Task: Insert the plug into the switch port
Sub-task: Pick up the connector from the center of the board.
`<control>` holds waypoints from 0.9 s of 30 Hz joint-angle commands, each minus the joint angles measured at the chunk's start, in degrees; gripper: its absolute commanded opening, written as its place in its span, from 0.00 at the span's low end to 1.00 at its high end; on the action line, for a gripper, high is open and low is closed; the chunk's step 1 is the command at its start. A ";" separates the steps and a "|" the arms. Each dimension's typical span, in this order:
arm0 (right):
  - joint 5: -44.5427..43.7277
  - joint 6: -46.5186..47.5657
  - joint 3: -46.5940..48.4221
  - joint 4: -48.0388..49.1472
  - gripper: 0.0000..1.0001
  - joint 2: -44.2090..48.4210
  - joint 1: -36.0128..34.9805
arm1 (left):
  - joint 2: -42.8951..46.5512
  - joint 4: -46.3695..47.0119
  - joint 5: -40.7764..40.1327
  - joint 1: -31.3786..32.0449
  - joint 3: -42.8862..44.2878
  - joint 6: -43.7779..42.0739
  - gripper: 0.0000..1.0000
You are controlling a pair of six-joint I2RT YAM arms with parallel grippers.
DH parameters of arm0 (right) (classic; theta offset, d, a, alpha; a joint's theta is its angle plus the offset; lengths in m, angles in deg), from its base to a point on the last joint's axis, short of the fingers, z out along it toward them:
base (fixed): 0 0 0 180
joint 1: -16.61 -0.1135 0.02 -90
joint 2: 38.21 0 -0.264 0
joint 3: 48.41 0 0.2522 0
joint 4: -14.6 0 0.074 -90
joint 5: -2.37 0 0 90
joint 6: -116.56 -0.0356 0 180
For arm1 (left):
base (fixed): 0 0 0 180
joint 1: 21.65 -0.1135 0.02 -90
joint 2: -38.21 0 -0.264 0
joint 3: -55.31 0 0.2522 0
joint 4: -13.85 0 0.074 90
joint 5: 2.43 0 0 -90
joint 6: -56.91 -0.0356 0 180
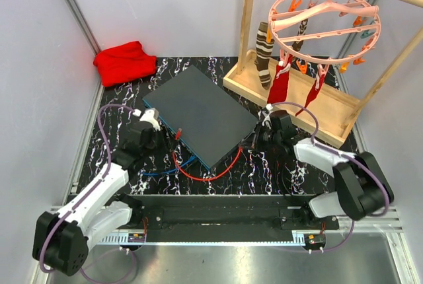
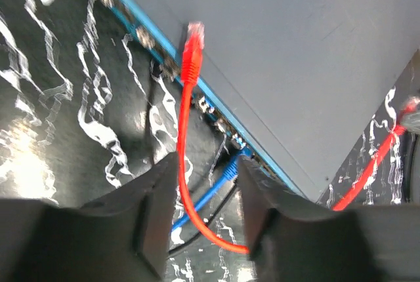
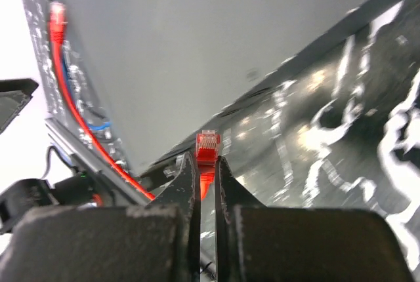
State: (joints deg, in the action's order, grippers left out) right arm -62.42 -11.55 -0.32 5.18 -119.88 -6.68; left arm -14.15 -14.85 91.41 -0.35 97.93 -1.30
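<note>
While the right gripper [image 3: 205,177] is pressed tight on the plug [image 3: 209,143], only the clear tip and a bit of red boot show above its fingers [image 3: 186,187]. The plug sits just off a plain grey side of the switch [image 1: 198,120], near its right corner and not at the socketed front. The switch lies flat and angled on the marbled black table [image 1: 284,173], its teal front edge [image 2: 216,101] facing the left arm. From the held plug the red cable [image 1: 213,177] sags in a loop across the table and climbs back to the front edge. There its other plug [image 2: 193,38] stands tip-up against the grey top. No part of that plug is in a socket. The left gripper [image 2: 207,213] is spread, with its fingers [image 2: 154,220] either side of the red cable and no grip on it. It hovers just before the front edge. A blue cable [image 2: 220,180] runs up between the same fingers to a port in the teal strip. A red cloth [image 1: 124,63] lies on the table's far left corner. Just beyond the switch's far right side is a wooden tray [image 1: 334,117], and a pink peg hanger [image 1: 324,23] hangs above it with socks clipped on.
</note>
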 commanded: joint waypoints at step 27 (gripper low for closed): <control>-17.57 -19.46 26.14 -21.92 0.01 -1.30 -19.25 | -14.34 16.43 -22.55 38.90 12.44 -18.52 0.62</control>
State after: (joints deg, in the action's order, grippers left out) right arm -78.15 -29.40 24.29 -17.29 -122.00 -24.95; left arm -25.23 -4.18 71.76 37.03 106.52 -18.35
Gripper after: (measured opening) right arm 0.041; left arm 0.663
